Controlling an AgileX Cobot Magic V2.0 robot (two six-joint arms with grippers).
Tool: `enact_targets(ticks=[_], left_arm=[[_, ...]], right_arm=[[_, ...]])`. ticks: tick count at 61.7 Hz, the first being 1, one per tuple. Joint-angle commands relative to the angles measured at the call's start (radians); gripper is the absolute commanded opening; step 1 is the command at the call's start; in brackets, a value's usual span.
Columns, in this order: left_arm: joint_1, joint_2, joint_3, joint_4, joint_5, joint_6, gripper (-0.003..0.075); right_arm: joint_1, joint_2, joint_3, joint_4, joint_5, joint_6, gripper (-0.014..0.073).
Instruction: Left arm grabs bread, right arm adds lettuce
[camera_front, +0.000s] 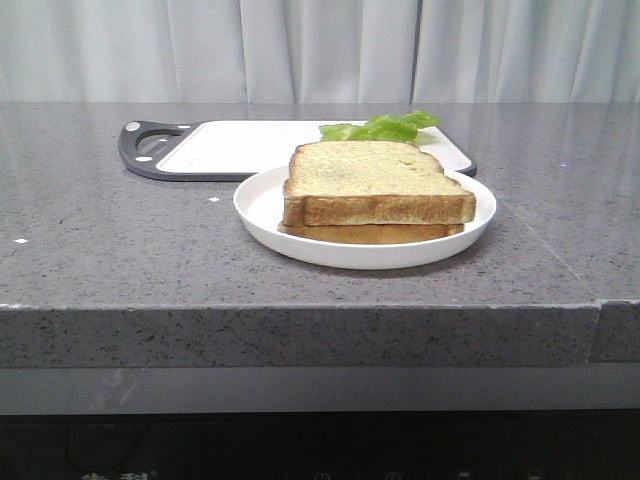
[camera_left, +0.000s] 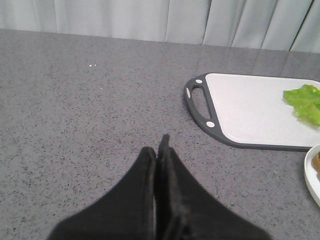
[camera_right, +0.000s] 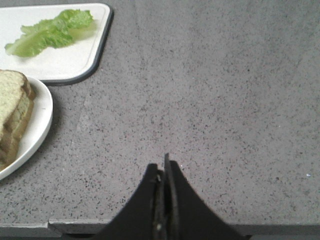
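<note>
The thick toasted bread lies on top of a thinner slice on a white plate in the front view. The bread also shows in the right wrist view. The green lettuce lies on the white cutting board behind the plate; it shows in the right wrist view and the left wrist view. Neither arm shows in the front view. My left gripper is shut and empty over bare counter, left of the board. My right gripper is shut and empty near the counter's front edge, right of the plate.
The board has a dark grey rim and a handle on its left end. The grey speckled counter ends in a front edge. Pale curtains hang behind.
</note>
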Motion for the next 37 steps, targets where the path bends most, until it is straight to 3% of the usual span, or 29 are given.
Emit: enact_targets(ticks=[1,7,13,17,23,37], left_arm=[[0.001,0.032,-0.027,-0.009,-0.080,-0.004,0.0009],[-0.001,0.055,-0.027,-0.009,-0.080,-0.004,0.0181],[-0.001,0.077,-0.027,-0.014,-0.087,-0.004,0.0438],[-0.001,0.096,-0.038,-0.047,-0.071,-0.004,0.0546],[-0.006,0.143,-0.076,-0.148,-0.003,0.025,0.0563],[-0.114,0.299,-0.189,-0.367,0.095,0.177,0.0503]], right_arm=[[-0.008,0.024,-0.021,-0.019,-0.064,-0.012,-0.0111],[-0.008,0.034,-0.021,-0.019,-0.061,-0.012,-0.0025],[-0.008,0.037,-0.021,-0.019,-0.061,-0.012,0.0181],[-0.008,0.037,-0.021,-0.019,-0.061,-0.012,0.0330],[-0.008,0.037,-0.021,-0.018,-0.061,-0.012,0.0475],[-0.008,0.037,-0.021,-0.017,-0.061,-0.012,0.0477]])
